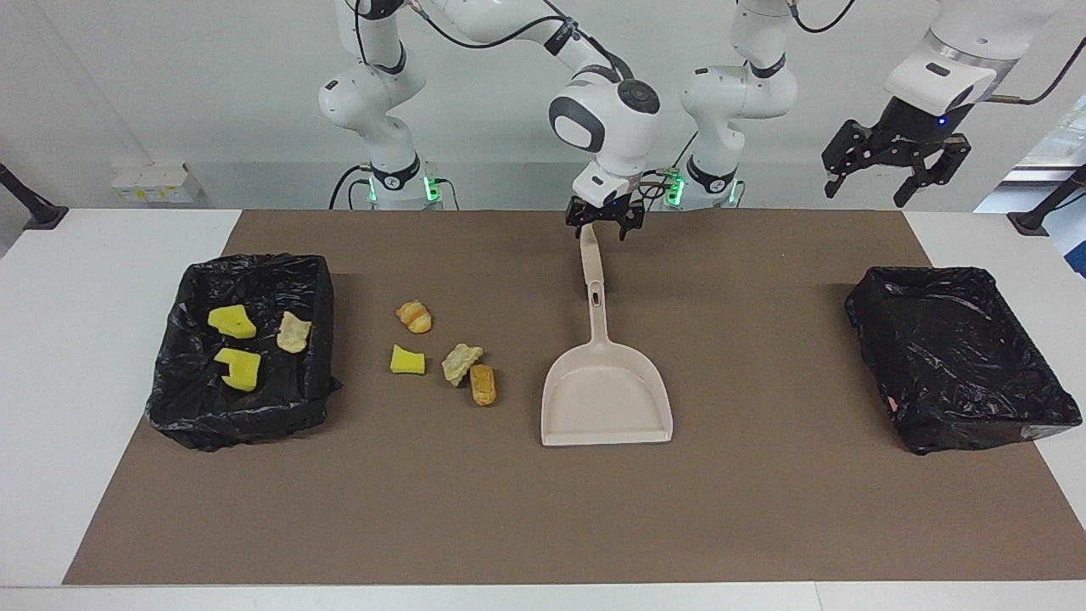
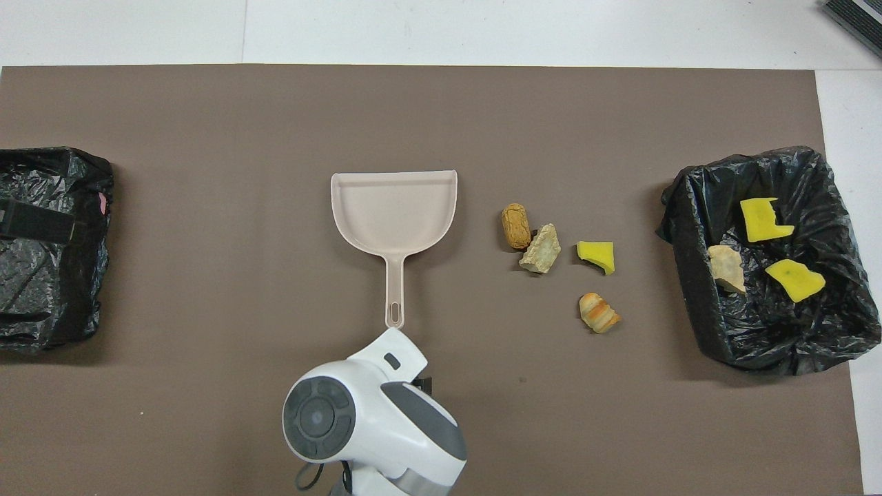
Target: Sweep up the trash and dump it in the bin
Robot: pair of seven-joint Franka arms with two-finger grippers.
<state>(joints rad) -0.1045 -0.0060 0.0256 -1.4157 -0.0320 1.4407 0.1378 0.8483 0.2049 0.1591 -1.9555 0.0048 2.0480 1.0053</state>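
A beige dustpan (image 1: 607,399) (image 2: 394,207) lies flat mid-mat, its handle pointing toward the robots. My right gripper (image 1: 604,225) hangs open above another handle, just beyond the dustpan's; in the overhead view the wrist hides it. Four trash chunks lie on the mat beside the pan, toward the right arm's end: a striped golden lump (image 1: 414,316) (image 2: 599,313), a yellow piece (image 1: 407,360) (image 2: 597,255), a tan lump (image 1: 461,362) (image 2: 541,249) and a brown lump (image 1: 484,384) (image 2: 516,225). My left gripper (image 1: 882,182) (image 2: 38,222) hangs open in the air over the other bin.
A black-lined bin (image 1: 254,267) (image 2: 689,275) at the right arm's end holds two yellow pieces (image 1: 232,322) (image 2: 763,220) and a tan lump (image 1: 293,332) (image 2: 725,267). A second black-lined bin (image 1: 959,356) (image 2: 48,296) stands at the left arm's end. A brown mat covers the table.
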